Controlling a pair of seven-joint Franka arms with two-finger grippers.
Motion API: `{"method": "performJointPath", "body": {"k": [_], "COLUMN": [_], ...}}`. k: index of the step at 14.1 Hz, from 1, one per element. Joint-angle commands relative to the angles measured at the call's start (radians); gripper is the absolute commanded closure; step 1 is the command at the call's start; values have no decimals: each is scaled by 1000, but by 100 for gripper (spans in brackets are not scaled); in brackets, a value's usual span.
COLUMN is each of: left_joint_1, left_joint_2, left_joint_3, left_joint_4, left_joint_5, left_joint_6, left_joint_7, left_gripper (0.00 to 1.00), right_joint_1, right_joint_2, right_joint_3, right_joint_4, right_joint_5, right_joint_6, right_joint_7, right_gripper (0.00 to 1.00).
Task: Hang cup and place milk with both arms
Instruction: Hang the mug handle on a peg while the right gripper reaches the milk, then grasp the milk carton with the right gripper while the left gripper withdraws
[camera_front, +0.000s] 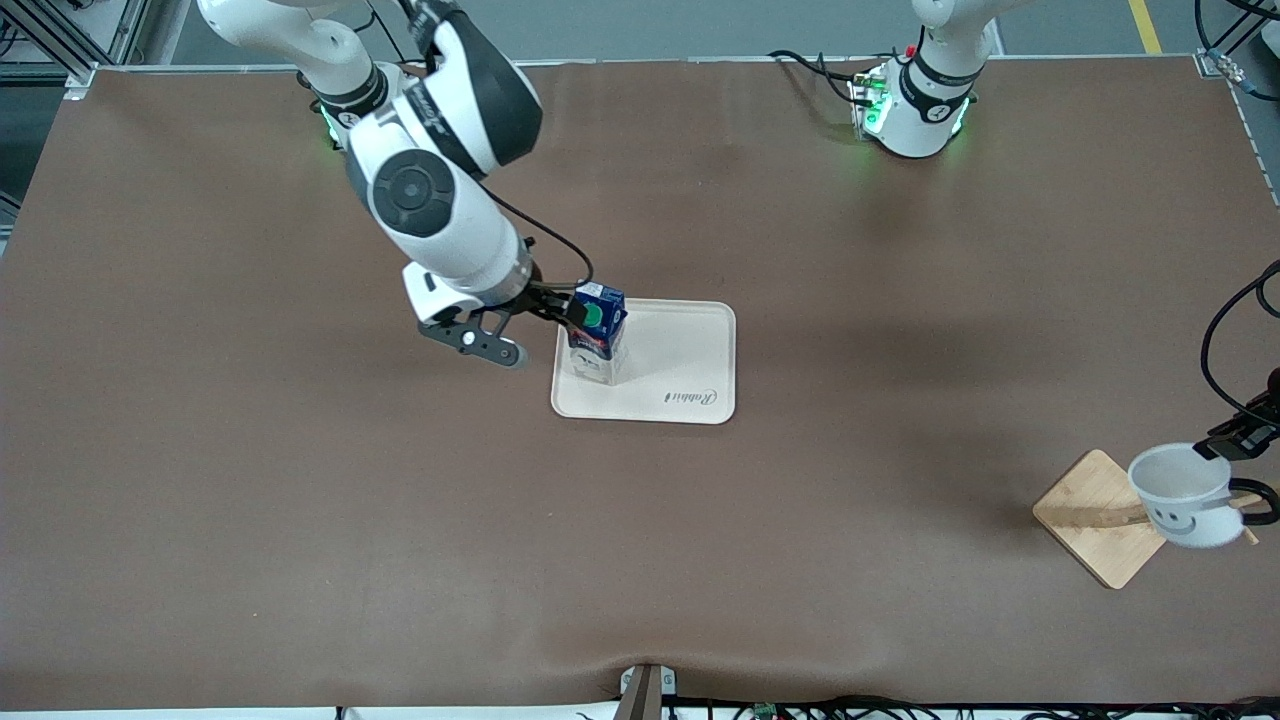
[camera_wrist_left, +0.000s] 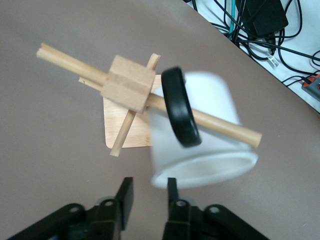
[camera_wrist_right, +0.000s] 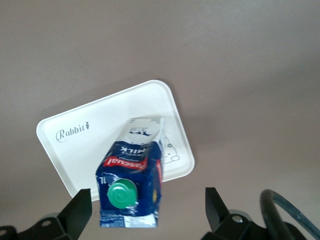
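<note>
The milk (camera_front: 597, 335) stands upright on the white tray (camera_front: 680, 360), at the tray's side toward the right arm's end. My right gripper (camera_front: 540, 330) is open near the carton's top. In the right wrist view the milk (camera_wrist_right: 132, 175) appears between the spread fingers (camera_wrist_right: 80, 205), touching neither. The cup (camera_front: 1185, 495) hangs by its black handle (camera_wrist_left: 181, 106) on a peg of the wooden rack (camera_wrist_left: 127, 82). My left gripper (camera_wrist_left: 150, 187) is open and empty just beside the cup's rim (camera_wrist_left: 205, 170). It shows at the frame edge in the front view (camera_front: 1240, 435).
The rack's square wooden base (camera_front: 1095, 520) stands near the left arm's end of the brown table. Cables lie past the table edge (camera_wrist_left: 260, 30). A black cable (camera_front: 1215, 340) loops from the left arm above the cup.
</note>
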Motion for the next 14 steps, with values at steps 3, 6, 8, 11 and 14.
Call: {"method": "performJointPath", "body": {"k": [3, 6, 8, 11, 14], "left_joint_1": [-24, -58, -75, -89, -89], "left_joint_2": [-14, -48, -75, -118, -163], "left_joint_3": [-23, -33, -36, -57, -79], "left_joint_4": [15, 19, 19, 17, 17], "left_joint_5": [13, 15, 15, 15, 15], "left_joint_6": [-19, -85, -130, -205, -291], "left_joint_7": [2, 2, 3, 2, 2], "left_gripper": [0, 0, 0, 0, 0], "right_joint_1": [45, 63, 86, 97, 105], "right_joint_2": [26, 52, 73, 89, 103], "right_joint_3": [-13, -13, -13, -13, -13], "right_joint_4": [5, 6, 3, 3, 2], "right_joint_5": [5, 4, 4, 2, -31], "right_joint_6": [11, 35, 66, 83, 82], "right_joint_7": [66, 99, 120, 120, 119], "right_gripper": [0, 0, 0, 0, 0]}}
